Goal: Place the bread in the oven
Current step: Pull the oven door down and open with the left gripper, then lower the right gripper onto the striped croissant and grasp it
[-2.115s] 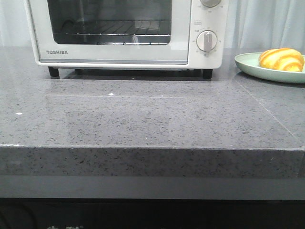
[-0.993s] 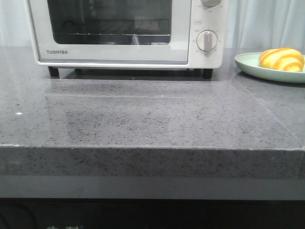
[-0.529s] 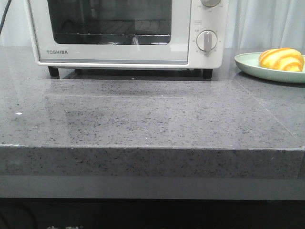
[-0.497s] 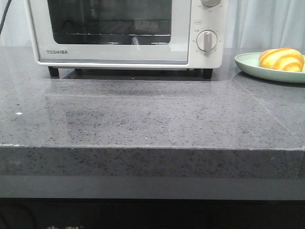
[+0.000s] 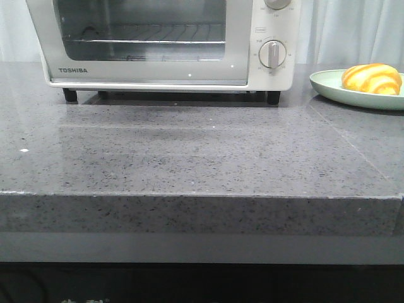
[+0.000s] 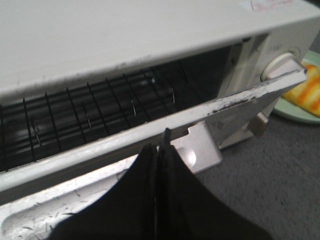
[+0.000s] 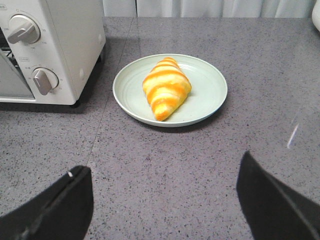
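The white TOSHIBA oven [image 5: 158, 72] stands at the back of the grey counter. In the left wrist view its glass door [image 6: 100, 152] hangs partly open from the top, and the wire rack [image 6: 75, 110] shows inside. My left gripper [image 6: 160, 149] is shut, its tips right at the door's upper edge. The bread [image 5: 371, 78] lies on a pale green plate [image 5: 328, 85] to the right of the oven. My right gripper [image 7: 161, 165] is open and empty above the counter, short of the plate [image 7: 210, 95] and the bread [image 7: 165, 86]. Neither gripper shows in the front view.
Round knobs [image 5: 273, 53] sit on the oven's right panel, next to the plate. A pale curtain [image 5: 353, 28] hangs behind. The counter's front edge [image 5: 202, 197] runs across the front view. The bread also shows at the edge of the left wrist view [image 6: 306, 90].
The oven door has swung out from the top, and its glass now looks brighter with the rack plain behind it. The bread and plate have not moved.
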Controlling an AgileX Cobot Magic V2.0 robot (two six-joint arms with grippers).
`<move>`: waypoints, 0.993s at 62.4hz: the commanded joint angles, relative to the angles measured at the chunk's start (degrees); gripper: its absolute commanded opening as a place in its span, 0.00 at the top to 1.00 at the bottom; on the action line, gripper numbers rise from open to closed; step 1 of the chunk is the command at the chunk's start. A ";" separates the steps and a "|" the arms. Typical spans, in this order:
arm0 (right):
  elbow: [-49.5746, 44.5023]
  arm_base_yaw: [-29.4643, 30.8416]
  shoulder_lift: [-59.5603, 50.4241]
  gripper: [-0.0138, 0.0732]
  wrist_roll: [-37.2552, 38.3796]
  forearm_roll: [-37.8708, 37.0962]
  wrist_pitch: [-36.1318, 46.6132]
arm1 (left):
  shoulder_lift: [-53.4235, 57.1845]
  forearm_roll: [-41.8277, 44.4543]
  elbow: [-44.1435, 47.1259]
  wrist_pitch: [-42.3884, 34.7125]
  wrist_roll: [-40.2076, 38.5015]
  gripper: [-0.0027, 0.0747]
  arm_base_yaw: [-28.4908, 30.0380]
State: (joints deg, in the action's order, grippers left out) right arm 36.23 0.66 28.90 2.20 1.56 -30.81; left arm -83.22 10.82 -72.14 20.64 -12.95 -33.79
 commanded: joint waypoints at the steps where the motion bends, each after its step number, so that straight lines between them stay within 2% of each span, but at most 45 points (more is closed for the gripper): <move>1: 1.56 0.29 0.67 0.15 -0.36 0.04 4.49 | 2.94 1.09 -0.99 11.65 -0.27 0.99 0.71; 20: 1.56 0.29 0.67 0.15 -0.36 0.04 3.98 | 13.27 -0.78 -0.99 24.62 -0.13 0.99 0.71; 28: 1.56 0.29 1.36 0.15 -0.36 0.04 2.59 | 18.88 2.20 -0.62 28.26 0.14 0.99 0.71; 37: 3.01 0.29 4.82 0.15 -0.31 0.02 1.87 | 25.19 5.18 3.27 28.58 -0.84 0.99 0.82; 48: 9.90 0.29 14.29 0.15 -0.31 0.02 -3.87 | 32.17 6.11 10.09 28.16 -1.70 0.99 0.82; 62: 20.55 0.29 28.72 0.15 -0.25 0.13 -9.60 | 33.86 5.89 11.64 27.87 -1.70 0.99 0.82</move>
State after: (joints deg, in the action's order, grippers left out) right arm 52.08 0.66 53.62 2.20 1.56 -41.69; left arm -49.99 15.96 -59.26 52.11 -14.04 -33.00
